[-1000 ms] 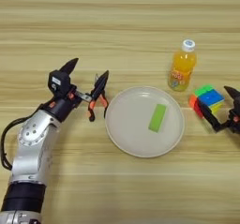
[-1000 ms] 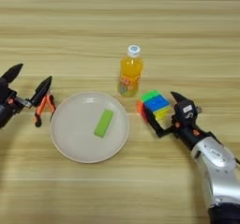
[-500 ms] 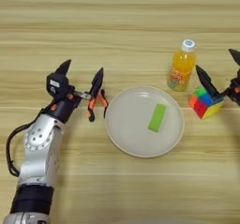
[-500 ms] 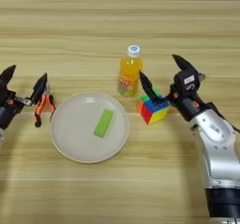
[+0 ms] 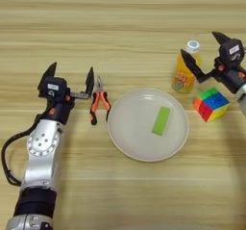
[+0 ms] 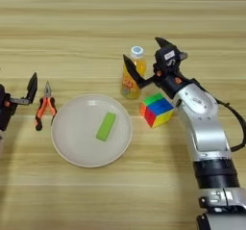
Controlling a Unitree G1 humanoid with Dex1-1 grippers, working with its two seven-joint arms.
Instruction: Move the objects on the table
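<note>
On the right side of the table (image 5: 120,31), the right gripper (image 6: 145,59) now sits up by the bottle (image 6: 130,73). A moment ago it was lower, around the cube (image 6: 157,109). Its two black fingers are spread wide apart. One finger tip lies in front of the bottle, so I cannot tell if it touches. The other finger points up, away from the bottle. The cube now stands free, just beside the bottle and below the gripper. It sits at a slant.

The left gripper (image 5: 69,77) is a little farther left than before, on the left by the pliers (image 5: 98,102). Its fingers are wide apart too, with nothing between them. In the right eye view most of this gripper is cut off at the edge.

The bottle stands upright. It is small, full of orange juice, with a white cap. The cube has squares of green, blue, red, yellow and orange. The block (image 5: 161,120) is flat, long and light green. It lies on the right half of the white plate (image 5: 125,137), tilted a little. The bottle, plate and pliers have not moved.
</note>
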